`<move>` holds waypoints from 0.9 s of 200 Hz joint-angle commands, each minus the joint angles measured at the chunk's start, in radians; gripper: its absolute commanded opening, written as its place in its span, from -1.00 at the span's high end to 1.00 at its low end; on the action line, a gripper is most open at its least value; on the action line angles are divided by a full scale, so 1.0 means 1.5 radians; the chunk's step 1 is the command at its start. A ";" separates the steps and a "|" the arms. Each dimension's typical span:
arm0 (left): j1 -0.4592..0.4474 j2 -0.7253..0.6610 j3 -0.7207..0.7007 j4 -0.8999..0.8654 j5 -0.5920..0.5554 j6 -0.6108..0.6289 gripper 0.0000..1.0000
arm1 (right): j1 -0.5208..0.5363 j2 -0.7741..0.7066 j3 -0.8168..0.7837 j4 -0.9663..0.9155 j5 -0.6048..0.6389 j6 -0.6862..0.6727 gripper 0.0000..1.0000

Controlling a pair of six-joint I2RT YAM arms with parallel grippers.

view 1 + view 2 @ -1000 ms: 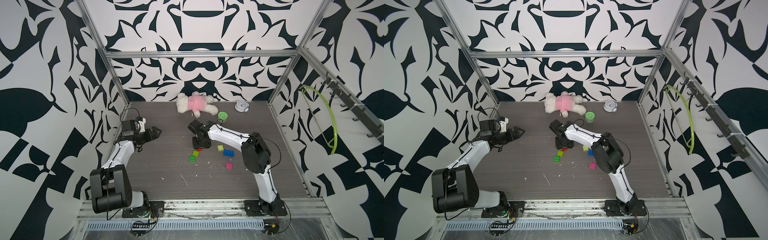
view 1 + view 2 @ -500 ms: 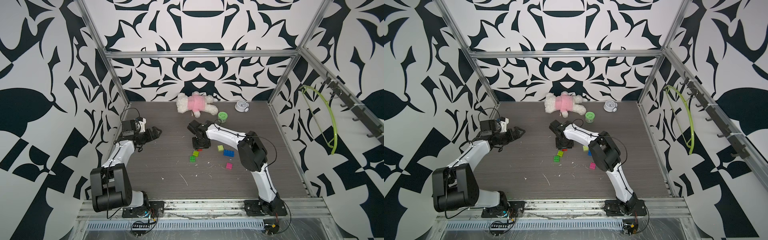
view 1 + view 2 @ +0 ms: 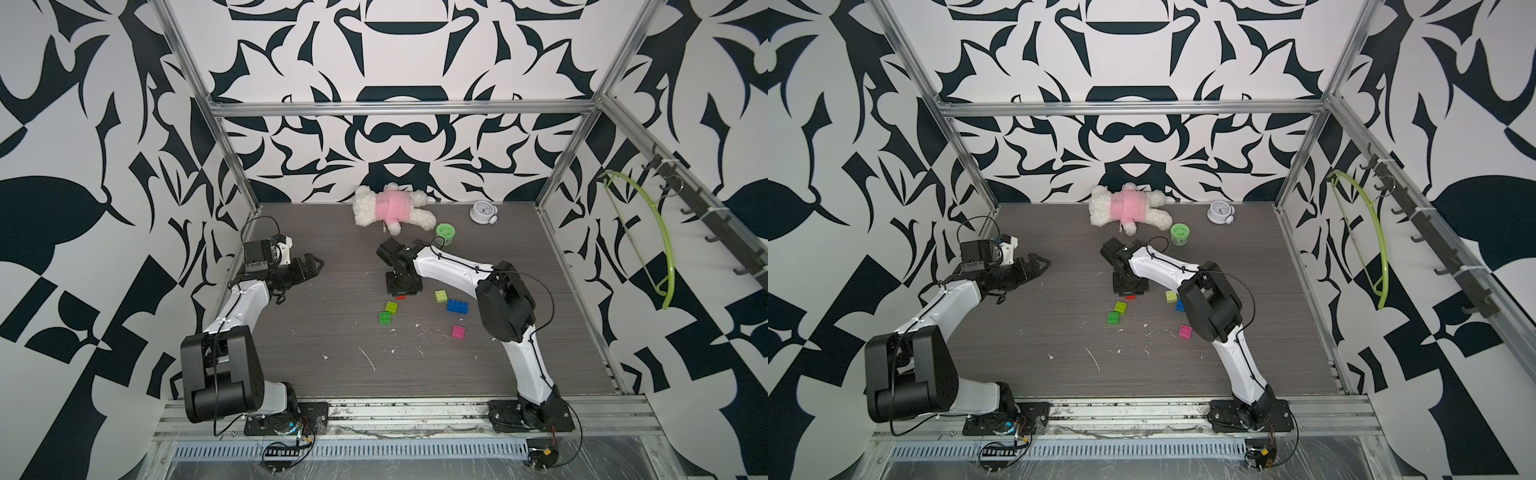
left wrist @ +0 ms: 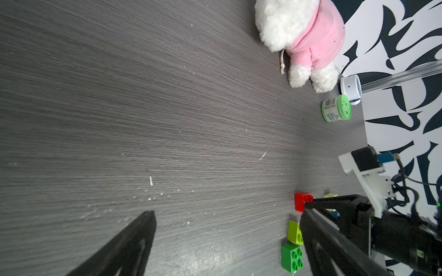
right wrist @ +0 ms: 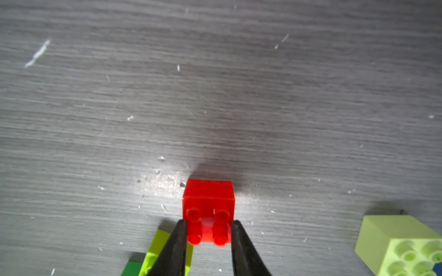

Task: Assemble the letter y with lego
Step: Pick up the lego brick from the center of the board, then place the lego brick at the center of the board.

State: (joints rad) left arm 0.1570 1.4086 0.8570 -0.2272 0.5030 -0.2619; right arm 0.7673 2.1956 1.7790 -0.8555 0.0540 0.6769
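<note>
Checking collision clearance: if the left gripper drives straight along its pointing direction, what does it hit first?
Probably bare table, short of the green jar: the left gripper has only wood between its open fingers. The right gripper and red brick sit off-line. Depth is unclear.

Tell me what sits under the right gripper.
A red lego brick, studs up, pinched by the right gripper. In both top views the gripper covers all but a red sliver. The table directly beneath the brick is hidden.

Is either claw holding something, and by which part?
The right gripper pinches the red lego brick by two opposite sides; the left gripper is open, empty.
</note>
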 commanded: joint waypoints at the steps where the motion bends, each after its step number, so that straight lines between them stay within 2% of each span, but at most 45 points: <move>1: 0.003 0.004 -0.005 0.003 0.010 0.002 -0.98 | -0.001 0.030 0.052 0.007 -0.008 0.000 0.36; 58: 0.003 0.002 -0.006 0.002 0.011 0.002 -0.98 | 0.007 0.096 0.149 -0.009 -0.017 -0.004 0.34; 85: 0.003 -0.001 -0.006 0.002 0.010 0.002 -0.98 | 0.009 0.091 0.160 -0.013 -0.007 -0.006 0.08; 118: 0.004 -0.006 -0.007 0.002 0.012 0.000 -0.98 | 0.016 0.056 0.170 -0.023 0.018 -0.008 -0.04; 137: 0.004 -0.008 -0.008 0.002 0.014 -0.003 -0.99 | 0.024 0.020 0.155 -0.041 0.043 0.000 -0.04; 180: 0.004 -0.011 -0.008 0.003 0.019 -0.008 -0.99 | 0.044 -0.062 0.042 -0.037 0.048 0.066 -0.02</move>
State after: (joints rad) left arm 0.1574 1.4082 0.8570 -0.2272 0.5098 -0.2668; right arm 0.8120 2.2021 1.9087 -0.8833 0.0959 0.7044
